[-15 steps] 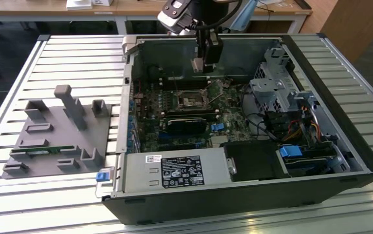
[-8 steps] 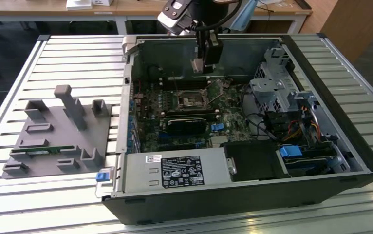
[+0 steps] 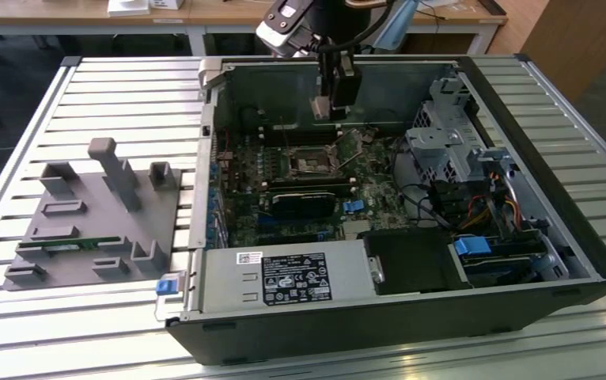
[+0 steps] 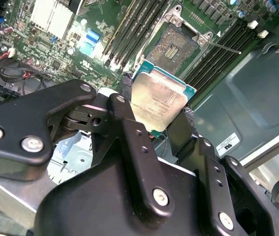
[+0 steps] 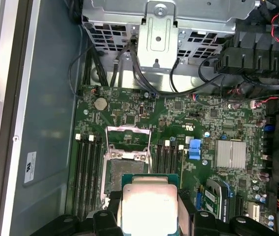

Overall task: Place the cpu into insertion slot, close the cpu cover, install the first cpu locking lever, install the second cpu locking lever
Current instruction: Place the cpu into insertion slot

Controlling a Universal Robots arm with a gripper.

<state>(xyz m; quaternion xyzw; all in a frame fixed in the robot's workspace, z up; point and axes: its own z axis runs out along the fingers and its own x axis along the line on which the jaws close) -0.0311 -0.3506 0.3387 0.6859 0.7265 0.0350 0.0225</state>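
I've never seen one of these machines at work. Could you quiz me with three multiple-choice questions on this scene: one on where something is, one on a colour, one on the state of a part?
1. Where is the cpu?
A) on the slatted table
B) on the grey stand
C) gripped by the end effector above the circuit board

2. What colour is the circuit board?
A) green
B) red
C) white

3. How does the cpu cover stand?
A) shut flat
B) swung up, leaving the insertion slot bare
C) taken off altogether

Answers:
1 C: both wrist views show the chip clamped by its edges over the board.
2 A: green shows all around the slot.
3 B: the silvery frame stands raised at the slot's edge, and the slot's dark centre is uncovered.
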